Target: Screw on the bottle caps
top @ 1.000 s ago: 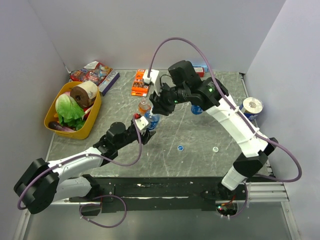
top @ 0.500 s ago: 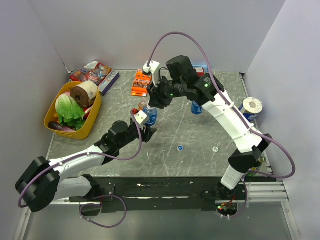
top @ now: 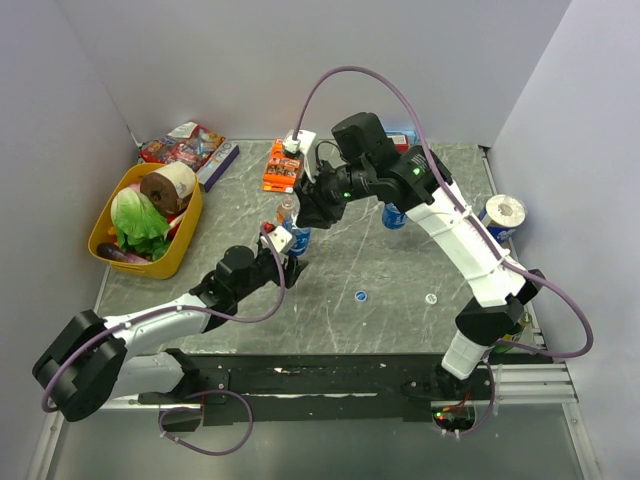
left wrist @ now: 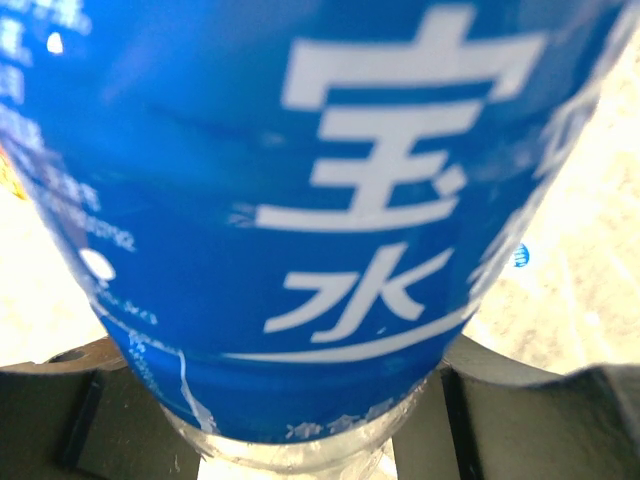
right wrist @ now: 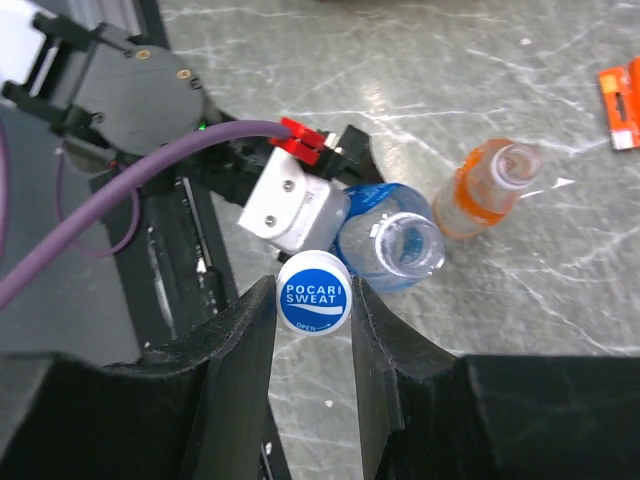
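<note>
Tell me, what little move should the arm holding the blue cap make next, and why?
Probably slide the right gripper sideways until it is over the open mouth of the blue-label bottle, then lower it. The blue cap pinched between its jaws sits beside that mouth, not over it, while the left gripper clamps the bottle steady.

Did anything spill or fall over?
No spill shows. The odd bit is the lids: the blue bottle and orange bottle stand open, a blue cap and a whitish cap lie loose on the table, and the right gripper holds a third cap.
</note>
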`<state>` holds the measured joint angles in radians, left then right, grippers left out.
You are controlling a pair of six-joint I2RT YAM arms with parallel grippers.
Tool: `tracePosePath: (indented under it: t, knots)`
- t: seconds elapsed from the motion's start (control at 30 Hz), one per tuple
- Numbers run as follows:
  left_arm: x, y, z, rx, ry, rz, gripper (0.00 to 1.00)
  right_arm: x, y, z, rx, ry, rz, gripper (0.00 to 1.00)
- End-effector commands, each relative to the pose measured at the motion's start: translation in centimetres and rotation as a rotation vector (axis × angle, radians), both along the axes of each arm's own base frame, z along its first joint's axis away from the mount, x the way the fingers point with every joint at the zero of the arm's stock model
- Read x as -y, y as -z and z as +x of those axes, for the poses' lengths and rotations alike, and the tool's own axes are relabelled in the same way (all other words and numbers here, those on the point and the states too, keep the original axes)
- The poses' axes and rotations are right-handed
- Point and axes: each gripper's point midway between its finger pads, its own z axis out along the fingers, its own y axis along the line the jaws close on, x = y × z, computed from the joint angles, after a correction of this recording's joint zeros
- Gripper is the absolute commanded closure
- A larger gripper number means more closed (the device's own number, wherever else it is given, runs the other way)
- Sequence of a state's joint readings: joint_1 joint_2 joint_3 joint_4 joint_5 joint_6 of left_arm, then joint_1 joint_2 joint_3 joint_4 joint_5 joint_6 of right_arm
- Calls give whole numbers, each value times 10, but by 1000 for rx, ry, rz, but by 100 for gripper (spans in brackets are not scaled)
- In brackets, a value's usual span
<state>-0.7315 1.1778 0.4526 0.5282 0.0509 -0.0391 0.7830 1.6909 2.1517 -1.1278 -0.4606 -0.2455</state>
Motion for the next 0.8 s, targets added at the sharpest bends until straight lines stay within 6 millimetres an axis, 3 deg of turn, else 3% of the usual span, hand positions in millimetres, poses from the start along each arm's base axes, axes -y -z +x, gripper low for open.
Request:
tracePosePath:
  t: [0.0,0.43,0.53,0.57,0.63,0.77]
  knots:
    - [0,-17,9,110,-2,4,99,-2,-7,-14,-27,-57,18,75]
    - [3,-14,-6,195,111,53,99,16,-20,14,191,-64,-5,75]
    - [7,-20,-10,231,148,54,99,19,-24,3,273,-160,15,74]
    - [9,-22,-11,248,164,58,99,20,-15,1,302,-211,-2,73]
    - [13,-27,-16,275,203,55,99,22,-15,-18,336,-314,29,73]
    - [15,-30,-21,320,248,75,99,26,-13,-37,444,-456,29,72]
